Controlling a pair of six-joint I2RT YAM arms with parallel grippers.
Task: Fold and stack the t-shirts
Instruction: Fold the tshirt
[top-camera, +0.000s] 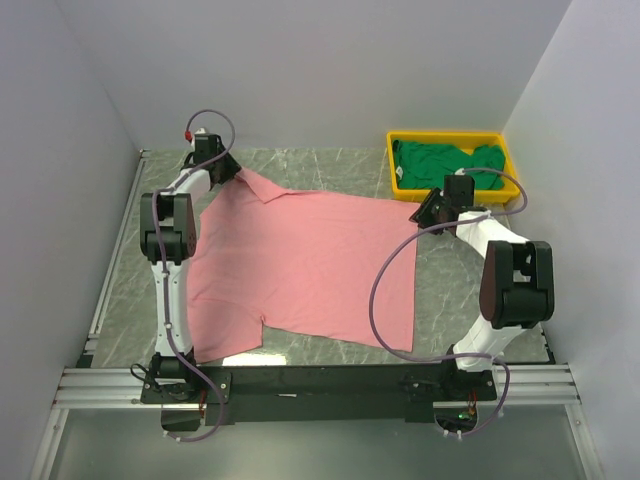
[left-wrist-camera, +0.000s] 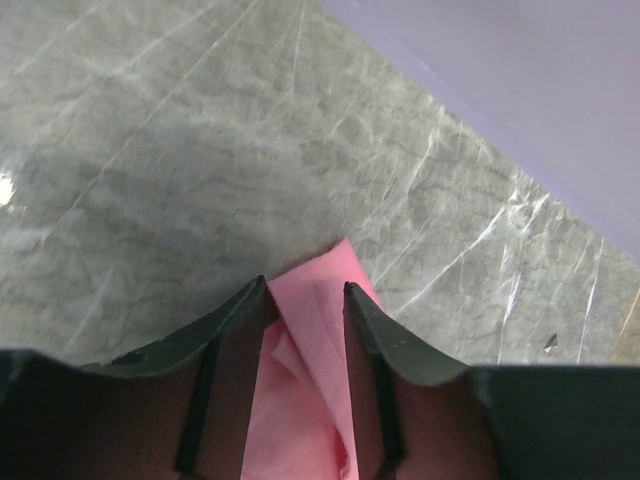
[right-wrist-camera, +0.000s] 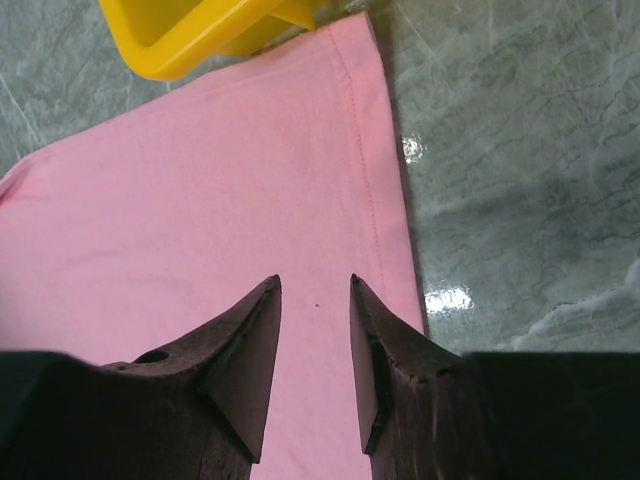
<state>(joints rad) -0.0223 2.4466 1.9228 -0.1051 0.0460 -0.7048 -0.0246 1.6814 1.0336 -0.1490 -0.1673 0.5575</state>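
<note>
The left gripper (left-wrist-camera: 305, 290) held its jaws narrow on a bunched corner of the pink shirt (top-camera: 300, 265), which lay spread on the counter (top-camera: 445, 300). The right gripper (right-wrist-camera: 315, 285) hung over flat pink cloth, jaws narrowly apart and empty, with the hem just to their right. The green shirt (top-camera: 440, 165) lay beyond them in a yellow tray (top-camera: 450, 135).

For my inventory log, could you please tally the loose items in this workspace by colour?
pink t-shirt: 1
dark green t-shirt: 1
yellow tray: 1
Total: 3
</note>
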